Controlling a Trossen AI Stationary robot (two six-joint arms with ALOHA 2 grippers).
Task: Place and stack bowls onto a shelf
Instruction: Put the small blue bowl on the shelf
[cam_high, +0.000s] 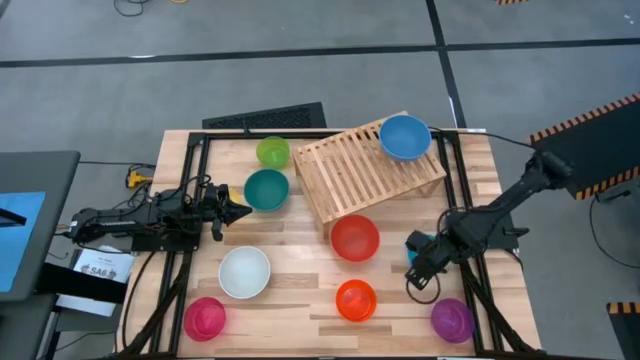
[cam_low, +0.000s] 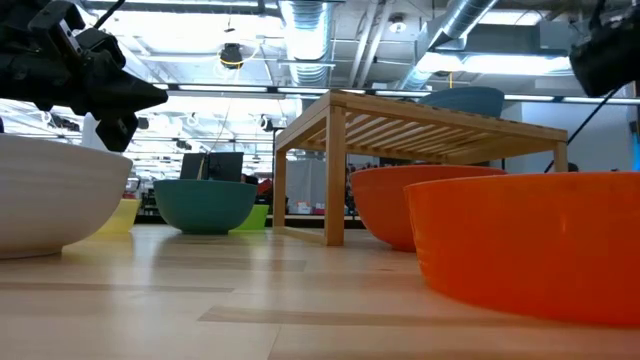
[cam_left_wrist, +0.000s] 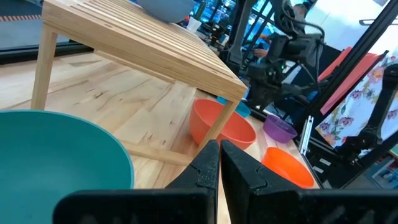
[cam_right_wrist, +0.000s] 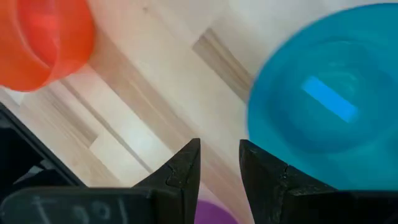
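The wooden slatted shelf (cam_high: 368, 172) stands at the table's far middle, and a blue bowl (cam_high: 405, 137) rests on its far right corner. My right gripper (cam_right_wrist: 219, 163) is open and points steeply down over the table's right side. It hovers beside a small light-blue bowl (cam_right_wrist: 329, 99), with bare wood showing between its fingers. My left gripper (cam_high: 236, 210) is shut and level at the left, just short of the teal bowl (cam_high: 266, 189). Green (cam_high: 272, 152), red (cam_high: 354, 238), white (cam_high: 244, 272), orange (cam_high: 355, 300), pink (cam_high: 204, 318) and purple (cam_high: 452, 320) bowls sit on the tabletop.
Black frame rails (cam_high: 470, 300) run along the table's left and right sides. The red bowl sits close to the shelf's near leg (cam_left_wrist: 219, 127). Bare wood lies between the red, orange and light-blue bowls (cam_high: 395, 270).
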